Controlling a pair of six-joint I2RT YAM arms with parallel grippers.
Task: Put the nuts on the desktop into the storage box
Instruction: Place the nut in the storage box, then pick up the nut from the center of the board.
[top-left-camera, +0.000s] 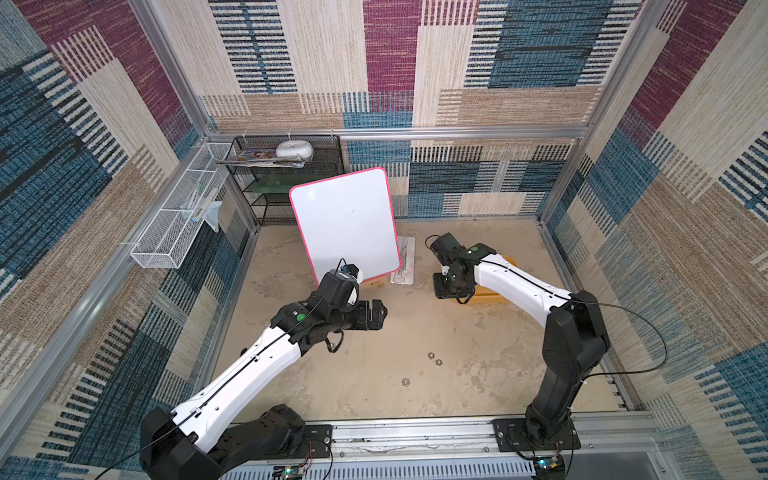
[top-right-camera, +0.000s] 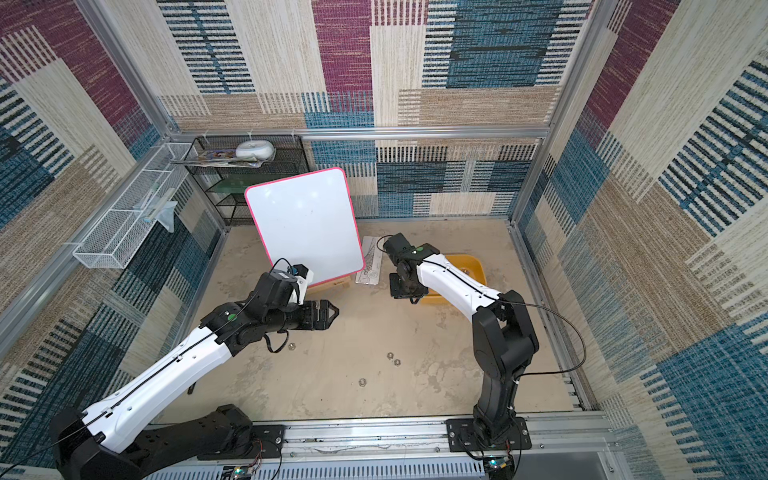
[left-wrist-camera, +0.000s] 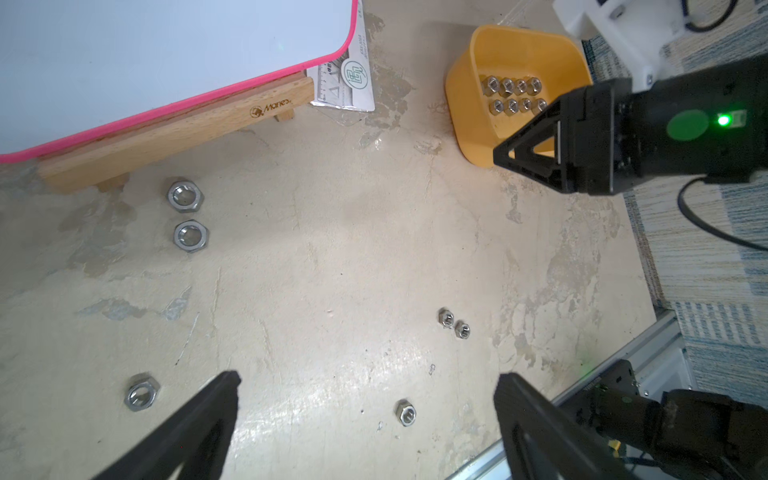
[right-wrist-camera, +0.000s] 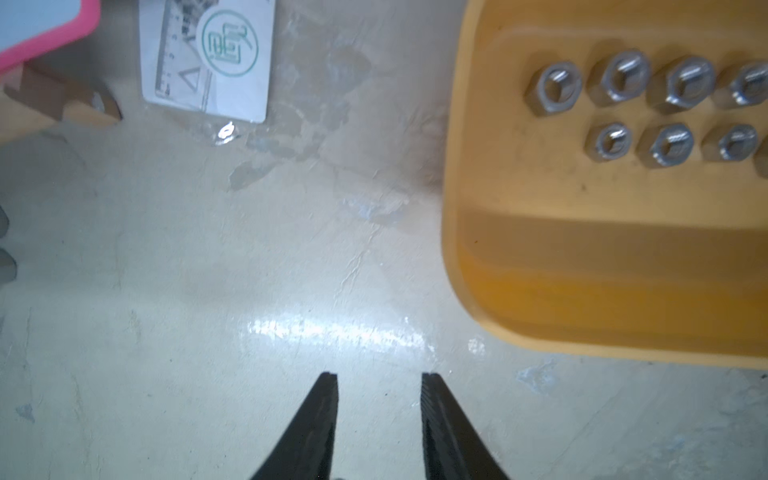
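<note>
The left gripper spreads its fingers wide with nothing between them; six loose nuts dot the desktop ahead of and around its tips; the right gripper is slightly parted and empty over bare desktop; the storage box sits just beside and ahead of its fingers, with more nuts lined up inside.

The left arm and right arm have black joints and glossy white forearm shells, each with a thin black cable running along it. A round green sticker marks each wrist. The left gripper and right gripper are black, with triangular open-frame fingers. The black base plates show screws.
</note>
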